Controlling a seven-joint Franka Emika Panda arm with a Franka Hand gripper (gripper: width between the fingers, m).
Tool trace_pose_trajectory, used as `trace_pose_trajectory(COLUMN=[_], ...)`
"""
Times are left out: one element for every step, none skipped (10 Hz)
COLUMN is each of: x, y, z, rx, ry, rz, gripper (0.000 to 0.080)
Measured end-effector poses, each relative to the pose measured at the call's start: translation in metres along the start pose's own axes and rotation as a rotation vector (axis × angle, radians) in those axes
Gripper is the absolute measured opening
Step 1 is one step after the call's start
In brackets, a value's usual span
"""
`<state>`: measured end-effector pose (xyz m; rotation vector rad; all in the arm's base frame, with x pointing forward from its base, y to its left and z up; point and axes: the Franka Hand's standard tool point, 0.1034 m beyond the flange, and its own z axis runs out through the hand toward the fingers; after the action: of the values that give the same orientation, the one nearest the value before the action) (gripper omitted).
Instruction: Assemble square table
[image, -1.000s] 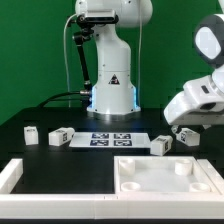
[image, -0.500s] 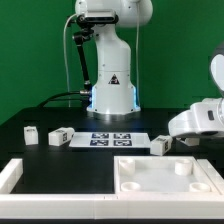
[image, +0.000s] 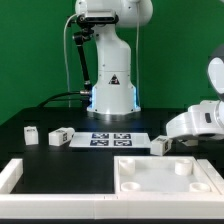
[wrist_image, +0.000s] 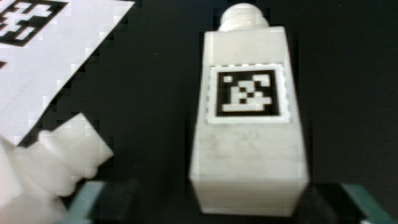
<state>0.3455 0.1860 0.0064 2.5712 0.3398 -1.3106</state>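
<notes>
Wrist view: claw (wrist_image: 226, 192) fingers stand apart, flanking one tagged leg (wrist_image: 249, 110) on the bench (wrist_image: 160, 100). Exterior view: the arm (image: 205, 120) at right edge hides that gap.

leg (wrist_image: 244, 165): matt white plastic | slab (image: 155, 181): smooth white plastic | work surface (image: 90, 160): matt black

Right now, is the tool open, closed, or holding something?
Tool: open, straddling a white table leg, gap visible on one side.

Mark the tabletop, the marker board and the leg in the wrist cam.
tabletop (image: 165, 173), exterior view, flat middle.
marker board (image: 110, 138), exterior view, centre among its tags.
leg (wrist_image: 244, 160), wrist view, white face below its tag.
</notes>
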Motion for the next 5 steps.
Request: trace_pose_trajectory(x=[0.0001,0.0001,0.0001,0.0002,0.0002], y=[0.0,0.0,0.0,0.0001,0.0001], z=[0.0002,0.0004,0.0005,0.0005,0.0006], rx=[0.0,0.0,0.0,0.0,0.0], ry=[0.0,-0.001,-0.001,-0.001,-0.001], rz=[0.0,0.0,0.0,0.0,0.0], gripper=[0.0252,0.0252,0.0083,0.0083,0.0017])
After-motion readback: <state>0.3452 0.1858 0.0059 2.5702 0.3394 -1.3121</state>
